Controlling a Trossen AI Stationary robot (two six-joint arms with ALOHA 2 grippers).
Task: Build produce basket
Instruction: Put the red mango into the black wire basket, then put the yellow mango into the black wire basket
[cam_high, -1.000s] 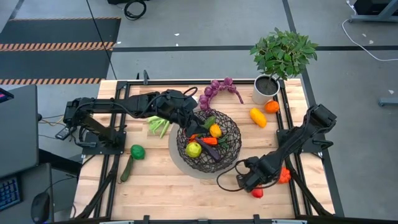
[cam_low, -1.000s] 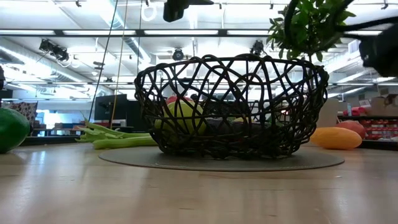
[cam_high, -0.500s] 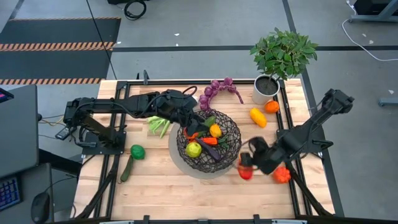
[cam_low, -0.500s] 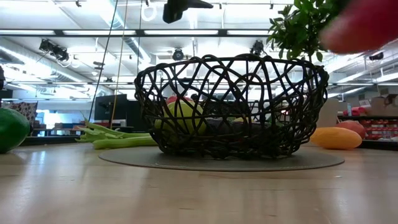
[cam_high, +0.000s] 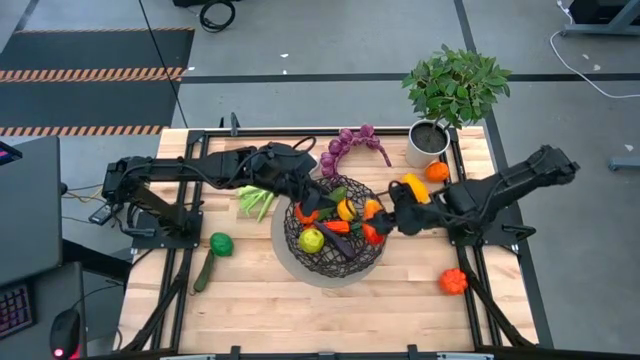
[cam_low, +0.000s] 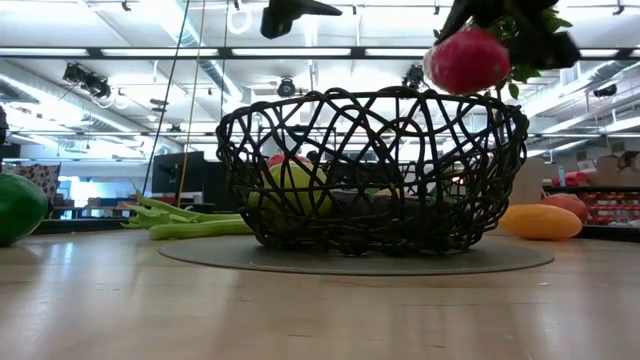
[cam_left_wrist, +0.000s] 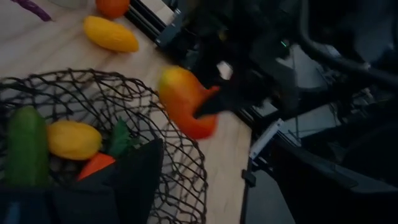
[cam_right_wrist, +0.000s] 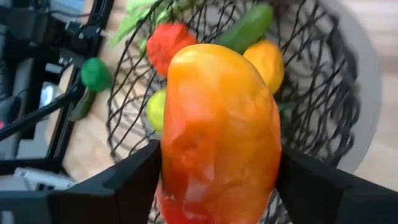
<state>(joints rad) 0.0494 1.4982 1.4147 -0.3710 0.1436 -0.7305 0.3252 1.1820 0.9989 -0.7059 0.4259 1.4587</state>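
The dark wire basket (cam_high: 352, 262) stands mid-table on its pale round base and holds a lemon, a cucumber, a carrot and other toy produce. My right gripper (cam_high: 385, 222) is shut on an orange-red pepper (cam_high: 372, 230) above the basket's right rim; in the low view the pepper (cam_low: 467, 60) hangs above the rim. My left gripper (cam_high: 308, 208) is open over the basket's left rim. The grape bunch (cam_high: 350, 142), leek (cam_high: 255, 200), green pepper (cam_high: 221, 243) and a dark green vegetable (cam_high: 203, 272) lie on the table. My right gripper pinches the pepper's two opposite sides (cam_right_wrist: 174, 155) between its two fingers (cam_right_wrist: 124, 180). The fingers slant down from the table's right side. The pepper is lifted clear, over the basket's right part.
A white pot with a leafy plant (cam_high: 428, 143) stands at the far right. A yellow piece (cam_high: 415, 188) and an orange one (cam_high: 437, 171) lie beside it. Another orange-red piece (cam_high: 452, 281) lies near the right front. Bare wood lies along the table's near edge.
My right gripper has lifted the orange-red pepper off the table at the near right and carried it up and toward the far left, to above the basket's right rim. The other orange-red piece stays on the table. My left gripper has kept still.
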